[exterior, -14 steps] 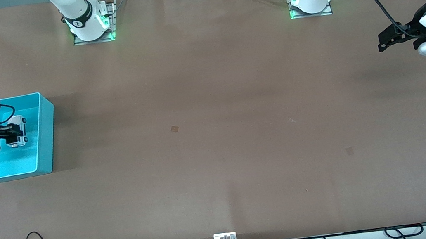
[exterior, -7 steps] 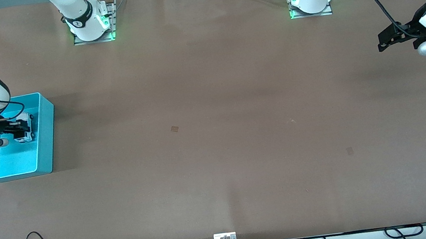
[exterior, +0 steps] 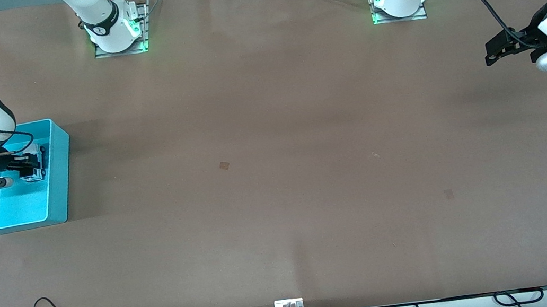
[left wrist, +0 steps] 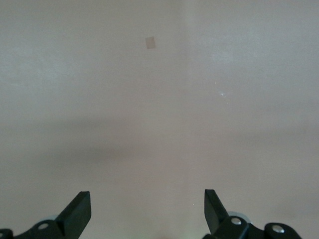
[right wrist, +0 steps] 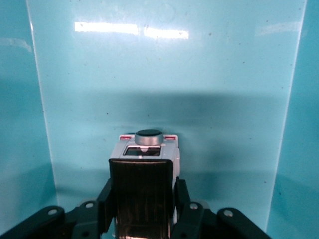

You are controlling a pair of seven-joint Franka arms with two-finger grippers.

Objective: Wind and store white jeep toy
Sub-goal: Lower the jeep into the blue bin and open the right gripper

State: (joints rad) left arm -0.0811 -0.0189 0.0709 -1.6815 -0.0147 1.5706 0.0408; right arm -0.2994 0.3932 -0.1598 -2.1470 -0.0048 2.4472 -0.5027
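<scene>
Front view first: the open-topped cyan plastic bin [exterior: 57, 168] sits at the right arm's end of the brown table [exterior: 276, 174], and everything that matters happens inside it. The right gripper [exterior: 31, 165] is down in the bin, in the part farther from the front camera, clamped on the small white jeep toy with a black roof panel [exterior: 36, 168]. Whether the toy's wheels touch the bin floor is hard to say from here. The left gripper [exterior: 492, 52] hangs over bare table at the left arm's end, well apart from the bin, and that arm waits.

The left wrist view shows only tabletop between that gripper's two black fingers [left wrist: 79, 213], which stand wide apart with nothing held.

The right wrist view looks along the bin floor toward a bin wall. The jeep sits pinched across its sides by the black fingers [right wrist: 187, 209], its spare wheel pointing at that wall. The toy looks light, rigid and smooth-shelled, so a side grip across the body suits it best; its wheels would let it roll once freed on the slick bin floor.
</scene>
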